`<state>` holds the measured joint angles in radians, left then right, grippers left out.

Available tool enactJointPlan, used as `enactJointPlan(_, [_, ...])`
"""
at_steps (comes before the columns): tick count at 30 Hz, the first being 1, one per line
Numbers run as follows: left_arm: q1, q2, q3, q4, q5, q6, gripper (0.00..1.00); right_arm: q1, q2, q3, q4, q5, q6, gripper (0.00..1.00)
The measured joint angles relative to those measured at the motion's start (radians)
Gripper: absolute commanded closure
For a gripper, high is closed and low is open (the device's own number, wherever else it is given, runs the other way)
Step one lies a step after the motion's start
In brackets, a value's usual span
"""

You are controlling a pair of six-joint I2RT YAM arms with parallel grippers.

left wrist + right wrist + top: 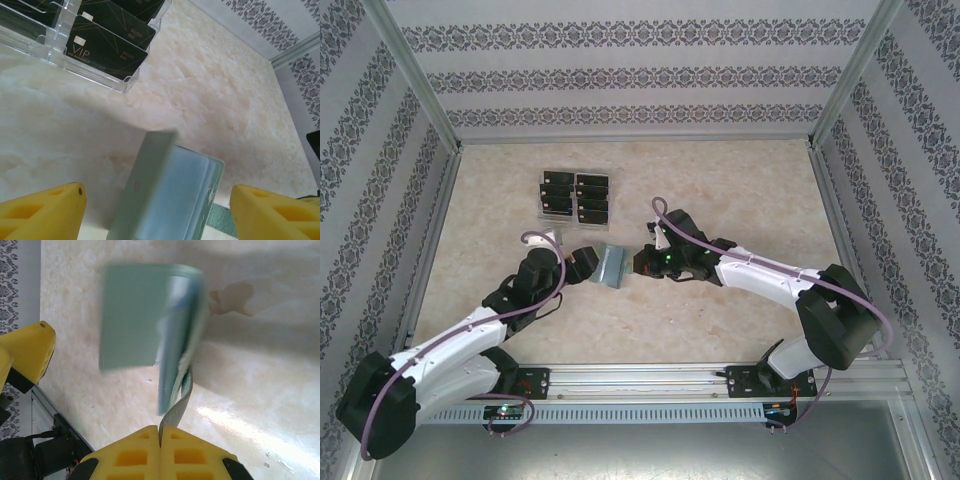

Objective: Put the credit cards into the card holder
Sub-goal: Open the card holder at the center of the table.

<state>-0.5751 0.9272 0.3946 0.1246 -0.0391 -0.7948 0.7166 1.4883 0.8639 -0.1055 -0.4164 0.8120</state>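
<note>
Grey-green card holder point(610, 266) at centre of bench point(740, 190), tilted, partly open. Clasp tab point(182, 400) pinched in right end effector point(161, 432), jaws together on tab, at holder's 3 o'clock. Left end effector point(586, 262) at 9 o'clock, jaws apart, flanking holder, not gripping.

Risk: thin tab slips or twists, so holder swings, flops shut or drops.

Credit cards point(591, 183) in clear tray point(125, 85), 11 o'clock from holder, none loaded. Unsteady holder would spoil insertion.
</note>
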Motion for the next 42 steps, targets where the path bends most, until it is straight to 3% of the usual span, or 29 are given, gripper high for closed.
enactJointPlan(11, [0.000, 0.105, 0.011, -0.081, -0.008, 0.021, 0.23, 0.005, 0.001, -0.053, -0.018, 0.043, -0.027, 1.00])
enactJointPlan(23, [0.000, 0.369, 0.239, -0.101, 0.074, 0.150, 0.19, -0.027, 0.000, -0.145, -0.018, 0.053, -0.052, 1.00])
enactJointPlan(31, [-0.001, 0.396, 0.351, -0.137, 0.167, 0.231, 0.18, -0.030, -0.066, -0.146, -0.034, 0.053, -0.060, 1.00])
enactJointPlan(42, [-0.010, 0.417, 0.352, -0.144, 0.203, 0.242, 0.18, -0.034, -0.109, -0.089, -0.092, 0.053, -0.087, 1.00])
